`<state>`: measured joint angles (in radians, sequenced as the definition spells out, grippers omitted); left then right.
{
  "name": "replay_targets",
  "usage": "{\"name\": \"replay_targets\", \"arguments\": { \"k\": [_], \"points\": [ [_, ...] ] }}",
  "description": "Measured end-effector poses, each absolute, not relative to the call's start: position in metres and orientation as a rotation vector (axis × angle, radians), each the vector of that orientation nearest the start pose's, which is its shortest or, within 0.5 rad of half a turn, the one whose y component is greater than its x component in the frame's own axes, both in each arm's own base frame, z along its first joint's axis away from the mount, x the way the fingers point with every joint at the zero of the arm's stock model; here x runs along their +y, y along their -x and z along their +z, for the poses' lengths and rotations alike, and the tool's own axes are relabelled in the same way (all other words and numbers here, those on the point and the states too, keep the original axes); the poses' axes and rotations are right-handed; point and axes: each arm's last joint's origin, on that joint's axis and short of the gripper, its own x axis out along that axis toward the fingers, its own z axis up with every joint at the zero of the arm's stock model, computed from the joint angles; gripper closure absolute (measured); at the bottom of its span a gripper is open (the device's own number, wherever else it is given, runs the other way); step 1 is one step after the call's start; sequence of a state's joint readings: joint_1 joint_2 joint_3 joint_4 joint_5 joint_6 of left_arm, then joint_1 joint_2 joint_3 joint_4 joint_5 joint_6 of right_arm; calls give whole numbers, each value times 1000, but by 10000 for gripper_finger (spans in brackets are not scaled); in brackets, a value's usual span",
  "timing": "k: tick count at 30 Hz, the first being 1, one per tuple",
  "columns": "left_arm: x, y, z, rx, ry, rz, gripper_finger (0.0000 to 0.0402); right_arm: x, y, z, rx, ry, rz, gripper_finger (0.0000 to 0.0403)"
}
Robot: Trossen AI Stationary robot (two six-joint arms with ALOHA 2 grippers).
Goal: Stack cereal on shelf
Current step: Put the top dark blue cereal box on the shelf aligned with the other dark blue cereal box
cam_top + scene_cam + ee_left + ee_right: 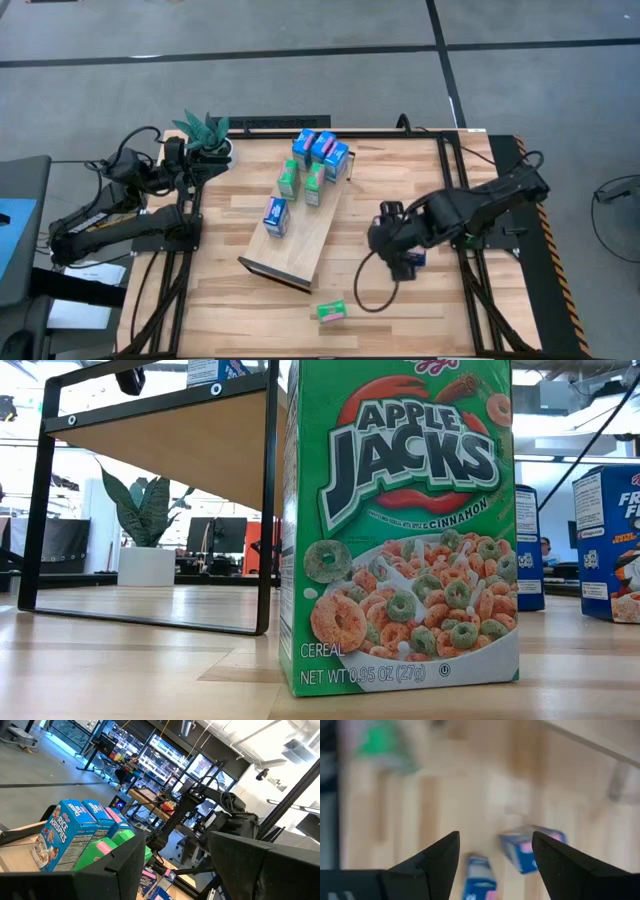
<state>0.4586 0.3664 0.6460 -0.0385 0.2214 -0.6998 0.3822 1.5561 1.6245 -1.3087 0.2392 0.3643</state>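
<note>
Over the slatted table (240,310), the right gripper (495,857) hangs spread above two blue cartons (527,851).

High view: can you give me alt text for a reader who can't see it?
Seen from above, the shelf lies diagonally mid-table with six blue and green cereal boxes on it. The right gripper, open, hovers over blue boxes on the table; a green box lies near the front edge. The left arm waits at the left edge.
</note>
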Motion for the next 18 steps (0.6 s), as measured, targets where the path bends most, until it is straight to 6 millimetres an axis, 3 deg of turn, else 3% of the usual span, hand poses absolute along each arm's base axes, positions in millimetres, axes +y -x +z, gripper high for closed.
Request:
{"name": "replay_targets", "arguments": {
  "k": [7,13,18],
  "points": [
    [32,-80,347,-301,604,139,195,82,-267,338,1223,-301,-494,127],
    [31,-80,347,-288,598,102,193,71,-273,317,1256,-443,-569,105],
    [29,-80,347,-270,615,53,166,55,-276,292,1281,-530,-661,76]
  ]
}}
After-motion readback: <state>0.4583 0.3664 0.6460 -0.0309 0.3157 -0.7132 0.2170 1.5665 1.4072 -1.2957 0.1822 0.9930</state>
